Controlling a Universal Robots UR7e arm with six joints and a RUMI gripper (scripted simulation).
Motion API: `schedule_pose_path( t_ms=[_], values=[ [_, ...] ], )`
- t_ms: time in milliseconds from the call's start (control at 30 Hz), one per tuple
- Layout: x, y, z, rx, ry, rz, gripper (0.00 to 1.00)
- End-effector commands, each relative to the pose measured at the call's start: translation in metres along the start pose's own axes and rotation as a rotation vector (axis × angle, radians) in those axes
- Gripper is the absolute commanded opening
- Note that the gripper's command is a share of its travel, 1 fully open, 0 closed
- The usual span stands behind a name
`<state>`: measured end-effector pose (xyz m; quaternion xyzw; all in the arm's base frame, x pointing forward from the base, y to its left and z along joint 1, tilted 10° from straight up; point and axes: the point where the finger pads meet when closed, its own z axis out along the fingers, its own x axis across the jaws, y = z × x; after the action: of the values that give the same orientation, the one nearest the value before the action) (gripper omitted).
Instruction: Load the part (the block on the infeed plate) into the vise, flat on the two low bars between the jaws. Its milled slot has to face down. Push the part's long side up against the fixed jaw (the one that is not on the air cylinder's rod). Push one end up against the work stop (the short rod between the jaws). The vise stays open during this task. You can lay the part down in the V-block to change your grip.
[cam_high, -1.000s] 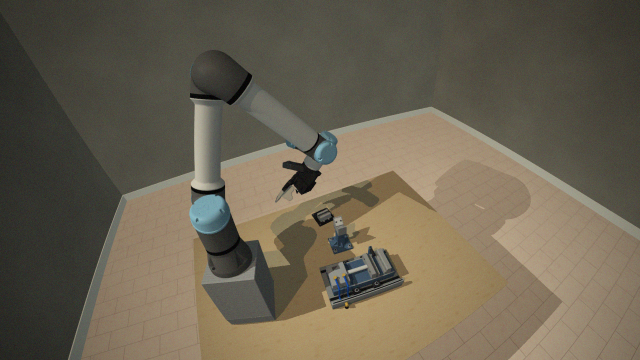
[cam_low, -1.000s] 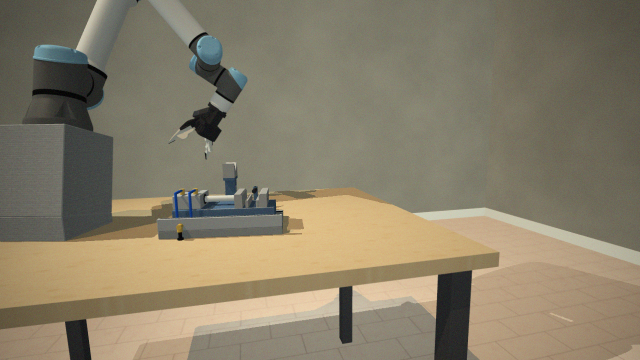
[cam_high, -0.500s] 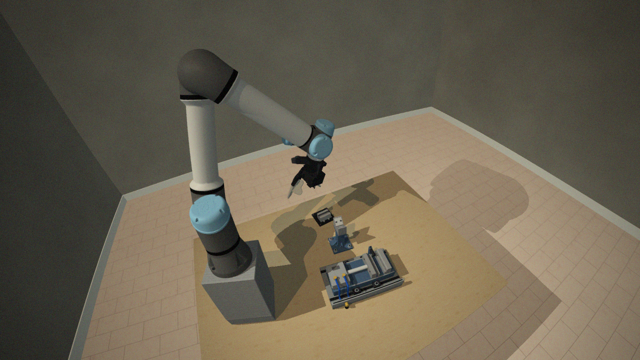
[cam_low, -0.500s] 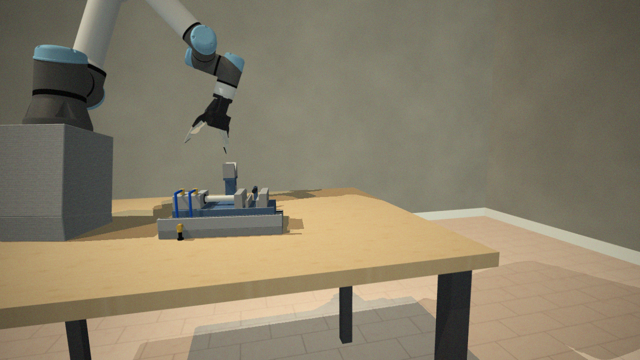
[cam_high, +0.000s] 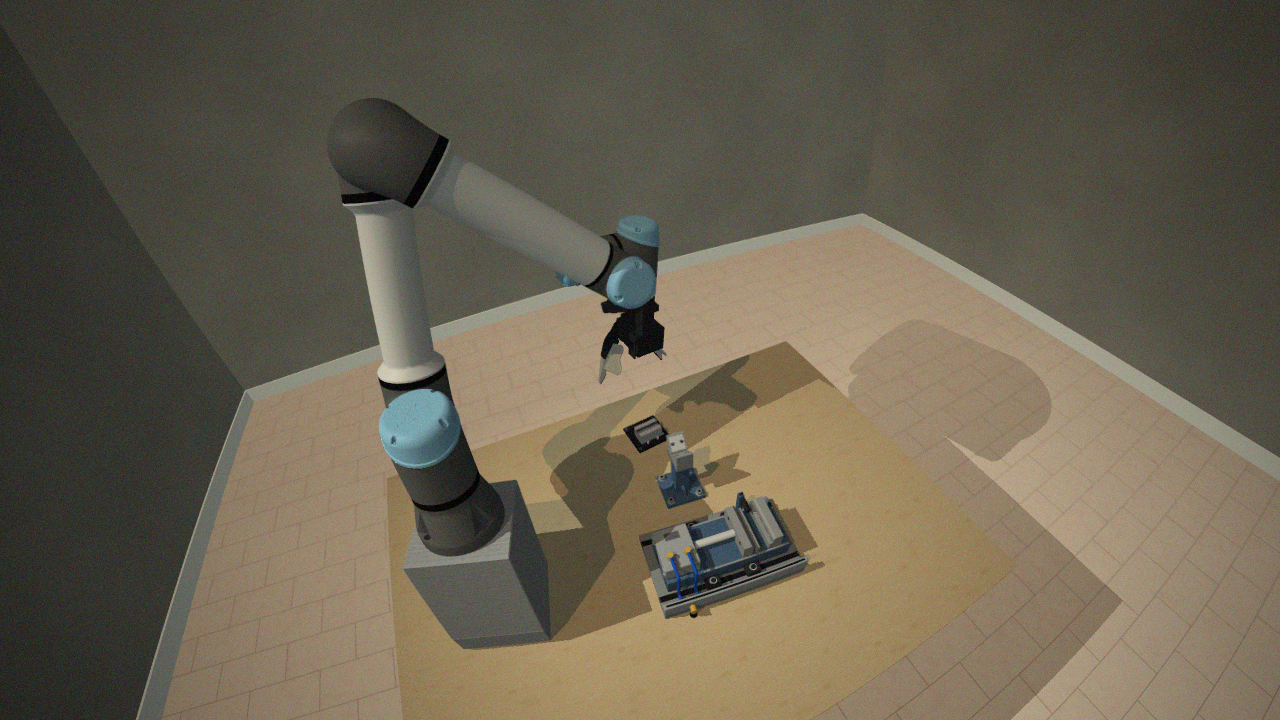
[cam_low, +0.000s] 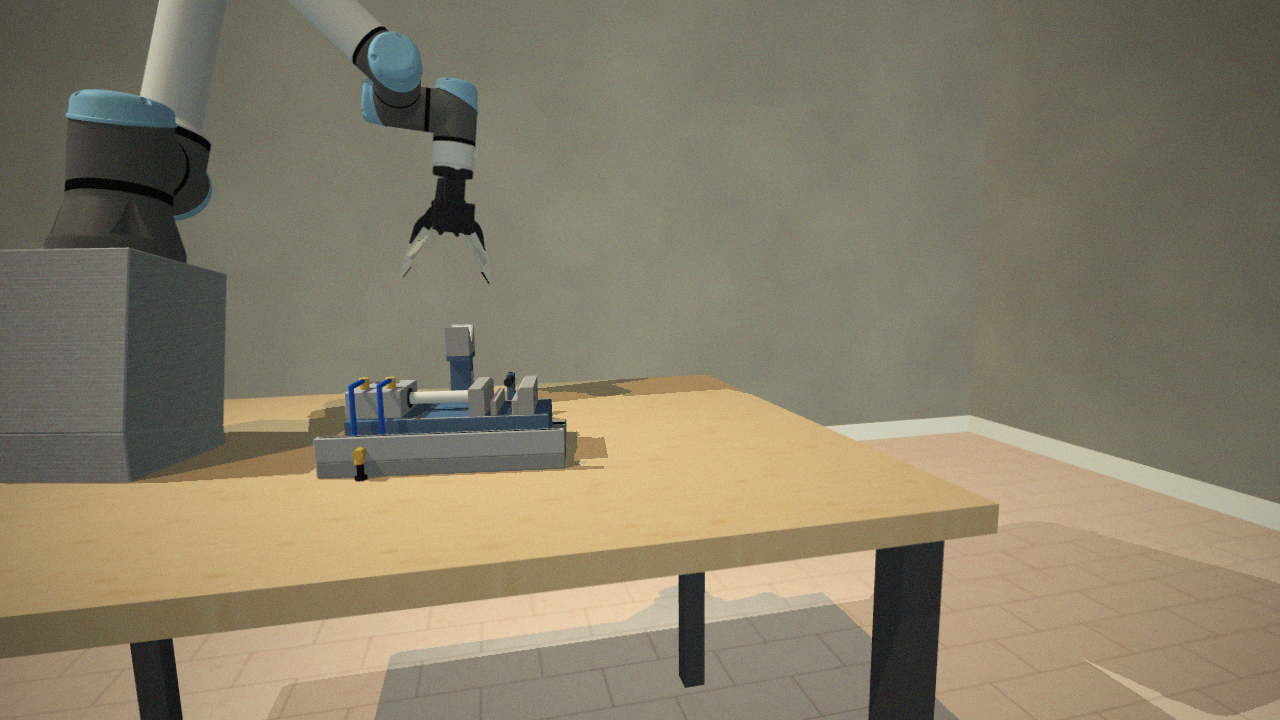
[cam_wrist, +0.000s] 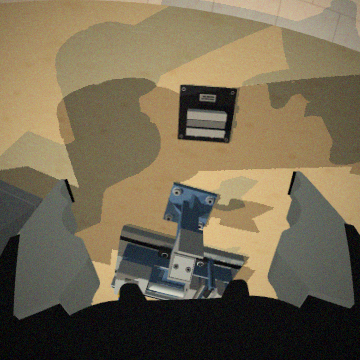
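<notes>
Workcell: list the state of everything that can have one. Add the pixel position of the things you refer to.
End effector (cam_high: 631, 368) (cam_low: 445, 278) (cam_wrist: 180, 177): open, raised, nothing held.
Part (cam_high: 648, 431) (cam_wrist: 206, 123): on the infeed plate, slot up.
Vise (cam_high: 750, 537) (cam_low: 447, 417): open, unloaded.
V-block (cam_high: 680, 452) (cam_low: 458, 342) (cam_wrist: 182, 267): no part in it.

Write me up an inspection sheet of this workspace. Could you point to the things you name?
Surface: wooden table (cam_high: 850, 501) (cam_low: 716, 474) (cam_wrist: 240, 65), crossed by shadows.
Job's things: block (cam_high: 648, 431) (cam_wrist: 206, 123) on its black plate (cam_high: 632, 437) (cam_wrist: 192, 102); V-block (cam_high: 680, 456) (cam_low: 459, 342) (cam_wrist: 191, 242) on its blue stand, holding nothing; vise (cam_high: 729, 573) (cam_low: 438, 447) (cam_wrist: 145, 253) open, block not loaded.
Clutter: nothing seen.
Grippers: one end effector (cam_high: 631, 368) (cam_low: 445, 279) (cam_wrist: 180, 177), open, pointing down above the table, holding nothing.
Cables: two blue hoses (cam_high: 676, 577) (cam_low: 352, 407) at the vise; none seen on the arm.
Surroundings: plain walls (cam_high: 626, 89) (cam_low: 716, 179), tiled floor (cam_high: 1163, 402) (cam_low: 1074, 608) (cam_wrist: 300, 15); no people.
</notes>
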<state>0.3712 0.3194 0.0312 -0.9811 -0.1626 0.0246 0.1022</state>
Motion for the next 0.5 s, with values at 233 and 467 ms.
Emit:
schedule_pose_path(
  t_ms=[233, 467],
  values=[
    [0.0225, 0.0099, -0.0154, -0.041, 0.097, 0.079, 1.0],
    [0.0232, 0.0099, -0.0153, -0.041, 0.097, 0.079, 0.51]
  ],
)
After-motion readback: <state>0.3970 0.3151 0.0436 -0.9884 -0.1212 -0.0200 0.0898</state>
